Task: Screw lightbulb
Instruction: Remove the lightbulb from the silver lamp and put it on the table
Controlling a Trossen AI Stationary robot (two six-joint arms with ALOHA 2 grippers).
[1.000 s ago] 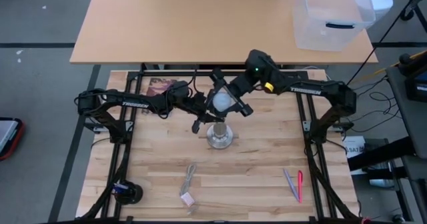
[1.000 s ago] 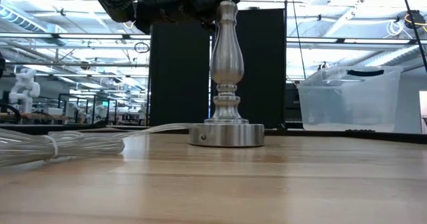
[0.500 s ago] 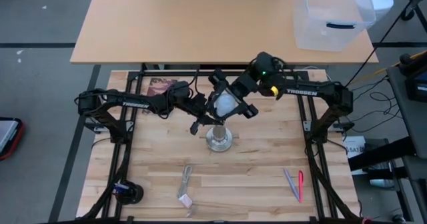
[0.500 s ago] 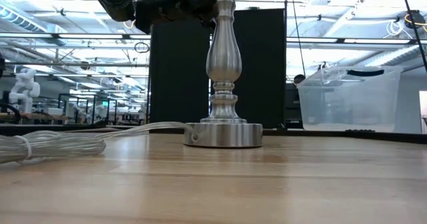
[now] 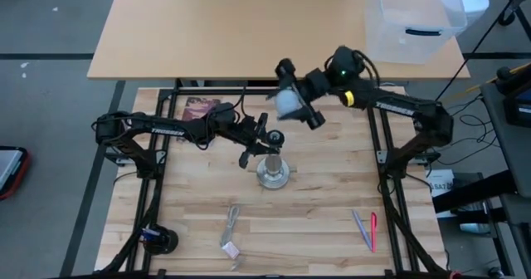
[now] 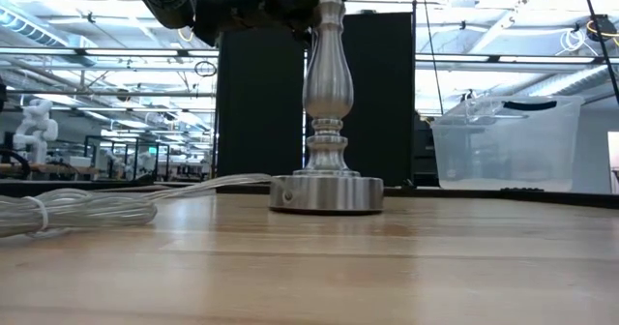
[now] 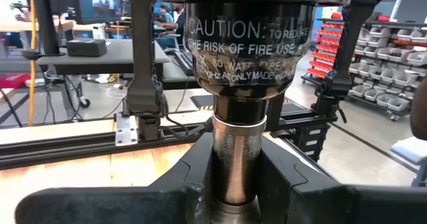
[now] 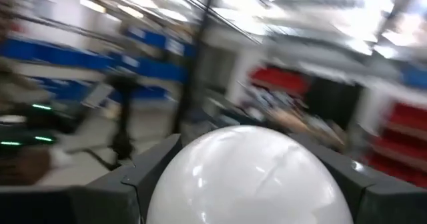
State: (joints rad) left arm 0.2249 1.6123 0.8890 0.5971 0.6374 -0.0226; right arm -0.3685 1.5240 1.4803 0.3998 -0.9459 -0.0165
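The wooden table (image 5: pixel 323 196) carries the silver lamp stand (image 5: pixel 272 169) near its centre, with its clear cord (image 6: pixel 77 209) trailing off to the left in the low view. Beyond the far edge stands a second, bare tabletop (image 5: pixel 241 30) with a clear plastic bin (image 5: pixel 411 22) at its far right corner. The room behind is an open workshop with shelving and benches.

The left gripper (image 5: pixel 264 142) clamps the stand's neck just below the black socket (image 7: pixel 240 44); its jaws are narrow and closed around the post, steadying it upright. The right gripper (image 5: pixel 292 103) holds the lightbulb (image 5: pixel 287 102) between its fingers (image 8: pixel 150 167), jaws set wide around the white globe. The bulb hangs in the air above and just beyond the socket, apart from it and not engaged.

The step in hand appears to be taking the bulb away from the socket. The next move calls for carrying the bulb off to the right and setting it down on the table.

Small items lie toward the near edge: a folded wire tie (image 5: pixel 235 223) and two pens (image 5: pixel 365 229).
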